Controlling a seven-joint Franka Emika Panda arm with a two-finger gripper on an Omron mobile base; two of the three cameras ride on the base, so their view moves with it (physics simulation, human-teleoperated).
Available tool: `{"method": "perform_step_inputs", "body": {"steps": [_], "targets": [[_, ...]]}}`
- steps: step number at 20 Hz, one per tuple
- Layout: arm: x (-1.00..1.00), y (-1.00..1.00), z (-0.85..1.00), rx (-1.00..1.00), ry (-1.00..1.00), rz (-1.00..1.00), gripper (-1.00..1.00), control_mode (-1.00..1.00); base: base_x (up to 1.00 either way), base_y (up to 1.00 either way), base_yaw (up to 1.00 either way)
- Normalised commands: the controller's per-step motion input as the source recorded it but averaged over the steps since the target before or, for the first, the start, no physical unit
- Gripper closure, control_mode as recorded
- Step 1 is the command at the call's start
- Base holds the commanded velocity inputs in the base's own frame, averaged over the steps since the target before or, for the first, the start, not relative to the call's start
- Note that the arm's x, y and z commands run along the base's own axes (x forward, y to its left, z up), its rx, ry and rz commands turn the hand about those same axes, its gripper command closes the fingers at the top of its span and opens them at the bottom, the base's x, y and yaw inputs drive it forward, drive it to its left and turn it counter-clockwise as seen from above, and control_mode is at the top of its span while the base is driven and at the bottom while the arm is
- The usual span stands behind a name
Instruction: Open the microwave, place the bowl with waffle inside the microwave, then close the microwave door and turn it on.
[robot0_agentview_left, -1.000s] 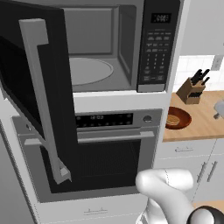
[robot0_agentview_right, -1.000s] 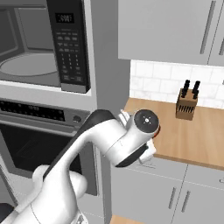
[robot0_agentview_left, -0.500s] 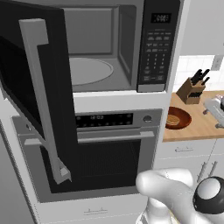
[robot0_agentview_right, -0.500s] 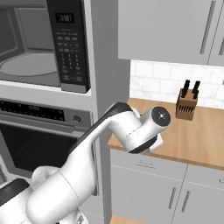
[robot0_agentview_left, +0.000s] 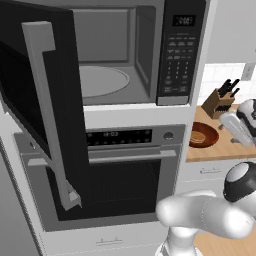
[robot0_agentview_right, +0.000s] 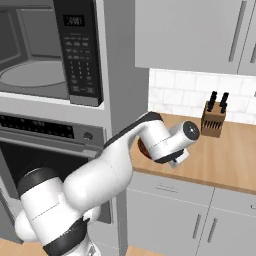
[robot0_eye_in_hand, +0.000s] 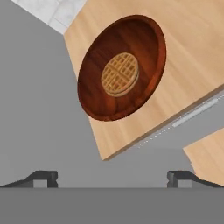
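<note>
The microwave (robot0_agentview_left: 125, 55) stands open, showing its grey cavity and glass turntable (robot0_agentview_left: 100, 81). The microwave door (robot0_agentview_left: 30, 100) is swung out to the left, its grey bar handle (robot0_agentview_left: 47, 110) facing me. The bowl with waffle (robot0_agentview_left: 202, 136) sits on the wooden counter just right of the oven column. From the hand view I look down on the reddish-brown bowl (robot0_eye_in_hand: 122, 68) and the golden waffle (robot0_eye_in_hand: 120, 74) in it. My gripper (robot0_eye_in_hand: 113, 178) hangs open above the counter edge, short of the bowl, with nothing between its fingers. The white hand (robot0_agentview_left: 236, 127) hovers right of the bowl.
A silver oven (robot0_agentview_left: 115, 170) sits under the microwave. A knife block (robot0_agentview_right: 212, 120) stands at the back of the wooden counter (robot0_agentview_right: 225, 150). Grey cabinets (robot0_agentview_right: 200, 35) hang above it. The open door juts far out on the left.
The arm has shifted a little, keeping the hand at the counter edge beside the bowl. The gripper has stayed open.
</note>
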Motion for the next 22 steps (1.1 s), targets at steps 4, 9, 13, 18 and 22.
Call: {"method": "perform_step_inputs", "body": {"steps": [4,9,13,18,22], "targets": [[0.41,-0.30,-0.36,0.01,0.00,0.12,-1.00,-1.00,0.00,0.00,0.00],[0.13,-0.39,-0.39,0.00,0.00,0.03,-1.00,-1.00,0.00,0.00,0.00],[0.28,-0.10,-0.31,0.00,0.00,0.01,-1.00,-1.00,0.00,0.00,0.00],[0.37,-0.01,-0.26,0.00,0.00,0.00,-1.00,-1.00,0.00,0.00,0.00],[0.35,-0.03,-0.28,0.00,0.00,0.00,-1.00,-1.00,0.00,0.00,0.00]]}}
